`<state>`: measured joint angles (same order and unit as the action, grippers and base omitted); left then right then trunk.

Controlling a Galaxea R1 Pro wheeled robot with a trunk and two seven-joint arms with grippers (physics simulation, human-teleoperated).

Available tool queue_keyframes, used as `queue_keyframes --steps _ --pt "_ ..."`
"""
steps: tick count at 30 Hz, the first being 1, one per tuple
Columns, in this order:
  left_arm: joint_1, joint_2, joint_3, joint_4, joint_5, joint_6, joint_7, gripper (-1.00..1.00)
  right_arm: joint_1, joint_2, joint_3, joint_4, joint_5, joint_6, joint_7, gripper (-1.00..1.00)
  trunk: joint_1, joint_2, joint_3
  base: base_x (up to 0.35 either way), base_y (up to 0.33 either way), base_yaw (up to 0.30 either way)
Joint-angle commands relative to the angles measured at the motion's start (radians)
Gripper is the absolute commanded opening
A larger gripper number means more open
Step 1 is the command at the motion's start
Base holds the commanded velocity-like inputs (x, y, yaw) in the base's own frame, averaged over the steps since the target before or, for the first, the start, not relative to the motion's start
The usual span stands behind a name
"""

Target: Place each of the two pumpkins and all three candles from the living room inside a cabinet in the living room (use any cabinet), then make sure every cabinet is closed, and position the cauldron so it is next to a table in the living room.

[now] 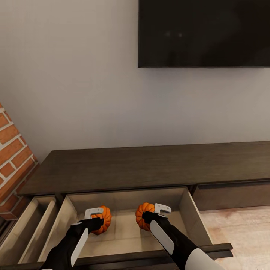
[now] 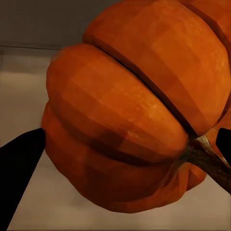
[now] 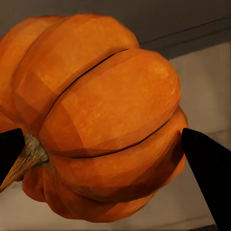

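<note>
- The left gripper (image 1: 98,219) holds one pumpkin (image 1: 103,219) over the pale floor of the open drawer (image 1: 123,240); in the left wrist view the dark fingertips (image 2: 21,168) sit against the ribbed orange sides, closed onto the fruit, its brown stem (image 2: 204,156) pointing sideways.
- The right gripper (image 1: 152,215) holds the other pumpkin (image 1: 143,215) in the same drawer, a little apart from the first; in the right wrist view its fingertips (image 3: 207,166) press either flank of that pumpkin (image 3: 103,120), so it too is clamped.
- Whether either pumpkin already rests on the drawer floor or hangs just above it, I cannot tell; both lie on their sides within the drawer's walls.
- Judgement: the two pumpkins are at the point of delivery, inside the cabinet (image 1: 142,167) but not yet let go. Releasing them and drawing the arms clear is the step in hand.
- Beside this drawer, toward the brick wall (image 1: 11,153), a second drawer (image 1: 33,228) also stands pulled out, so two fronts are left to push shut.
- Left to do, as I judge it: the three candles, closing every drawer, and setting the cauldron by the table; none of these is done here.
- Farther back, the console's dark top is bare, and a black screen (image 1: 204,33) hangs on the wall above.
</note>
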<state>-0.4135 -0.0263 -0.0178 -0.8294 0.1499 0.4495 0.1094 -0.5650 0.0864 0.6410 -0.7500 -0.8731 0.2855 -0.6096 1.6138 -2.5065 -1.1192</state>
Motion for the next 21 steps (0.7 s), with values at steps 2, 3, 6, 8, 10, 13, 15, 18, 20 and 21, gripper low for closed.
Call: queue_keyframes --steps 2,3,6,8,10,13,15,18,20,21 --pt "0.000 0.000 -0.003 -0.002 0.010 0.005 0.009 -1.00 -0.001 0.000 0.003 -0.002 -0.003 0.003 -0.007 -1.00 0.001 -0.001 -0.009 0.000 0.000 0.000" --pt "0.000 0.000 -0.003 -0.002 0.010 0.005 0.009 -1.00 -0.001 0.000 0.003 -0.002 -0.003 0.003 -0.007 -1.00 0.001 -0.001 -0.013 0.000 0.000 0.000" --pt "0.000 0.000 -0.004 -0.002 0.010 0.005 0.009 -1.00 -0.001 0.000 0.003 -0.002 -0.003 0.003 -0.007 -1.00 0.002 -0.002 -0.024 0.000 0.000 0.000" --pt "0.000 0.000 -0.004 -0.002 0.010 0.005 0.009 -1.00 -0.001 0.000 0.003 -0.002 -0.003 0.003 -0.007 -1.00 0.003 -0.002 -0.032 0.000 0.000 0.000" --pt "0.000 0.000 -0.004 -0.002 0.010 0.005 0.009 -1.00 -0.001 0.000 0.003 -0.002 -0.003 0.003 -0.007 -1.00 0.004 -0.003 -0.040 0.000 0.000 0.000" --pt "0.000 0.000 -0.003 -0.001 0.010 0.005 0.009 -1.00 -0.001 0.000 0.003 -0.002 -0.003 0.003 -0.007 -1.00 0.006 -0.004 -0.051 0.000 0.000 0.000" --pt "0.000 0.000 -0.004 -0.001 0.010 0.005 0.009 -1.00 -0.001 0.000 0.003 -0.002 -0.003 0.003 -0.007 -1.00 0.006 -0.004 -0.059 0.000 0.000 0.000" --pt "0.000 0.000 -0.003 -0.001 0.010 0.005 0.009 -1.00 -0.001 0.000 0.003 -0.002 -0.003 0.003 -0.007 -1.00 0.008 -0.005 -0.071 0.000 0.000 0.000" --pt "0.000 0.000 -0.003 -0.001 0.011 0.005 0.009 -1.00 -0.001 0.000 0.003 -0.002 -0.003 0.003 -0.007 -1.00 0.009 -0.005 -0.078 0.000 0.000 0.000" --pt "0.000 0.000 -0.003 -0.001 0.011 0.005 0.009 -1.00 -0.001 0.000 0.003 -0.002 -0.003 0.003 -0.007 -1.00 0.009 -0.005 -0.078 0.000 0.000 0.000"
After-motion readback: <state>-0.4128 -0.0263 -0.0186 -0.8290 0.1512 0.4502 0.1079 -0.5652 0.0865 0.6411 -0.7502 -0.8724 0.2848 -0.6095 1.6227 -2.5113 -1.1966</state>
